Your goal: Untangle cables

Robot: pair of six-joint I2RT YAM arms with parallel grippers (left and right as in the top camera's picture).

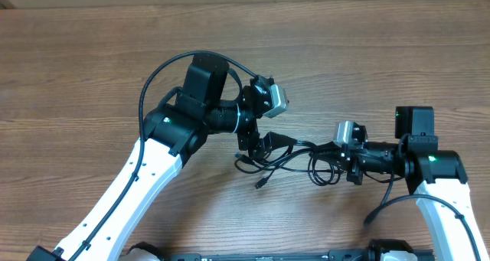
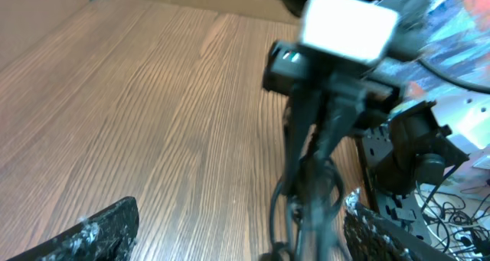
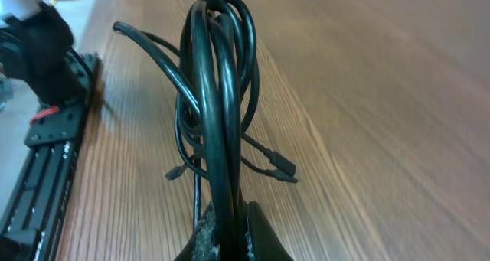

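Note:
The cables point(image 1: 291, 160) are thin black cords in a tangle held above the wooden table between my two grippers. My right gripper point(image 1: 323, 149) is shut on a bunch of cable loops point(image 3: 218, 85), which rise from between its fingers point(image 3: 230, 234). Two small plug ends point(image 3: 280, 168) hang loose beyond the loops. My left gripper point(image 1: 259, 148) is wide open, its fingers apart point(image 2: 241, 215). The cables point(image 2: 306, 196) run between these fingers, closer to the right-hand one, and stretch toward the right gripper's wrist camera point(image 2: 348, 24).
A black mounting rail point(image 3: 50, 131) runs along the table's near edge in the right wrist view. A black frame with loose wiring point(image 2: 409, 165) stands off the table at the right of the left wrist view. The table's far edge point(image 1: 245, 2) runs along the top of the overhead view.

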